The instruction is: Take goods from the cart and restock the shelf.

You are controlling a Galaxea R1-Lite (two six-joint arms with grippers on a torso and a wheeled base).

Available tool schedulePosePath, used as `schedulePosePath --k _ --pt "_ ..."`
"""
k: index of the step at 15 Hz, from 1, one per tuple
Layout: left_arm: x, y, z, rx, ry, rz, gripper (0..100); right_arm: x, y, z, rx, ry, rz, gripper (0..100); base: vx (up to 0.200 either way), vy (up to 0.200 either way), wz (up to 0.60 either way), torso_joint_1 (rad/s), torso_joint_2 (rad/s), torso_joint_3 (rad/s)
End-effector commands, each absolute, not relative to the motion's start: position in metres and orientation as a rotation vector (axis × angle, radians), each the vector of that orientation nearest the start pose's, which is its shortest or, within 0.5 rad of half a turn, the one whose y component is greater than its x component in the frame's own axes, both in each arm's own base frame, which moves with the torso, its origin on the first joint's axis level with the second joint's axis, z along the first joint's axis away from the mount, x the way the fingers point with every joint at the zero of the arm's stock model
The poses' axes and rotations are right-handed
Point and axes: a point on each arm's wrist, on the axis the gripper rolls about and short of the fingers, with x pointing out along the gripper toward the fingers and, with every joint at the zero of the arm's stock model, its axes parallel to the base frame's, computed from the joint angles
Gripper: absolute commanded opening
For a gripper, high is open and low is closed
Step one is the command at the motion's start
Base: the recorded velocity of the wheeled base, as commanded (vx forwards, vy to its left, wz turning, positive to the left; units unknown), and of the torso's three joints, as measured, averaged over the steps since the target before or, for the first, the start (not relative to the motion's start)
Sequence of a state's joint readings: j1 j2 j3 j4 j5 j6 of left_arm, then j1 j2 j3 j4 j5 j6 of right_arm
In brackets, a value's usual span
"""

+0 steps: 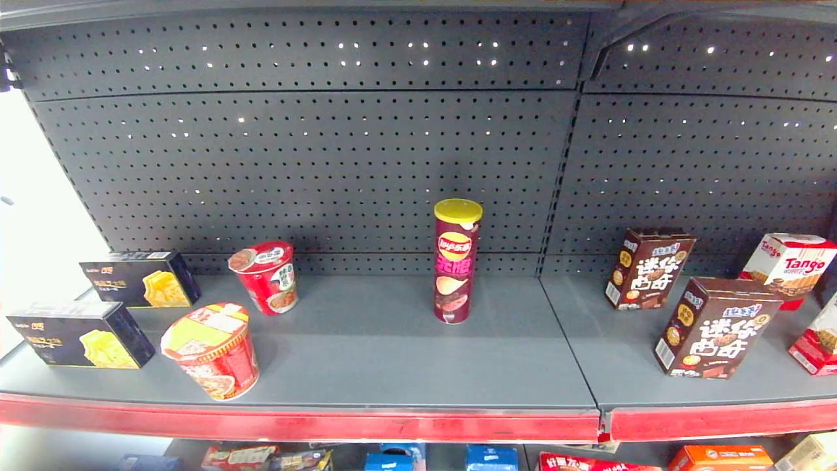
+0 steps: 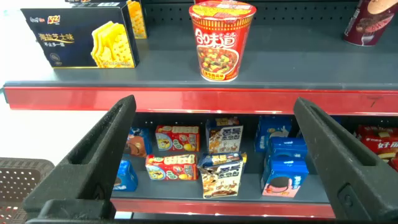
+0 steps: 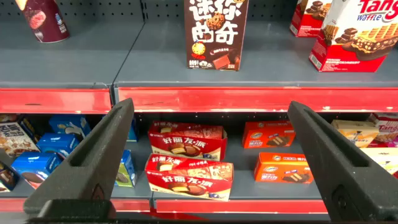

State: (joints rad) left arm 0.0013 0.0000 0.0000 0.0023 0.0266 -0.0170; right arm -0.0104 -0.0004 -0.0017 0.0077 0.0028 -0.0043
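Far left of the chips can (image 1: 456,261): rear cracker box (image 1: 140,279) and front cracker box (image 1: 82,335), both dark, lying on a long side on the grey shelf (image 1: 392,366).

In front of the shelf's red edge, lower than the can and to its left: left tool (image 2: 214,104), released, fingers spread wide, nothing between them, roughly in line with the front noodle cup (image 1: 212,350).

Between the cracker boxes and the can: front noodle cup near the red edge, rear noodle cup (image 1: 265,276) behind it, both red, upright, lids sealed.

Chips can: upright, yellow lid on, mid-depth, well apart from every neighbour.

Right of the can, past the panel seam: rear biscuit box (image 1: 649,268) and front biscuit box (image 1: 716,327), brown, standing upright.

Farther right of the can: wafer box (image 1: 791,267) at the back, second wafer box (image 1: 817,343) nearer the front.

Lower than the can and to its right: right tool (image 3: 211,107), released and empty, before the red edge, in line with the front biscuit box.

Below the can: lower shelf (image 3: 236,204) stocked with small packs.
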Motion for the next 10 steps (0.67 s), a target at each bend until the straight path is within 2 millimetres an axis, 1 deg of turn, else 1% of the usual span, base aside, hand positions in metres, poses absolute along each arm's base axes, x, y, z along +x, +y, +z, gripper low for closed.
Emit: schedulePosePath --k 1,6,10 --pt "-0.0228 0.0006 0.0752 -0.018 0.003 0.029 100 -0.0229 0.0003 0.0751 -0.005 0.006 -0.008 100 0.000 0.000 0.00 0.000 0.00 0.000" --pt "-0.0228 0.0006 0.0752 -0.018 0.003 0.025 100 -0.0229 0.0003 0.0751 -0.006 0.006 -0.008 100 0.000 0.000 0.00 0.000 0.00 0.000" --pt "-0.0229 0.0008 0.0756 -0.031 0.001 0.031 100 -0.0229 0.0003 0.0751 -0.006 0.006 -0.008 100 0.000 0.000 0.60 0.005 0.00 0.002"
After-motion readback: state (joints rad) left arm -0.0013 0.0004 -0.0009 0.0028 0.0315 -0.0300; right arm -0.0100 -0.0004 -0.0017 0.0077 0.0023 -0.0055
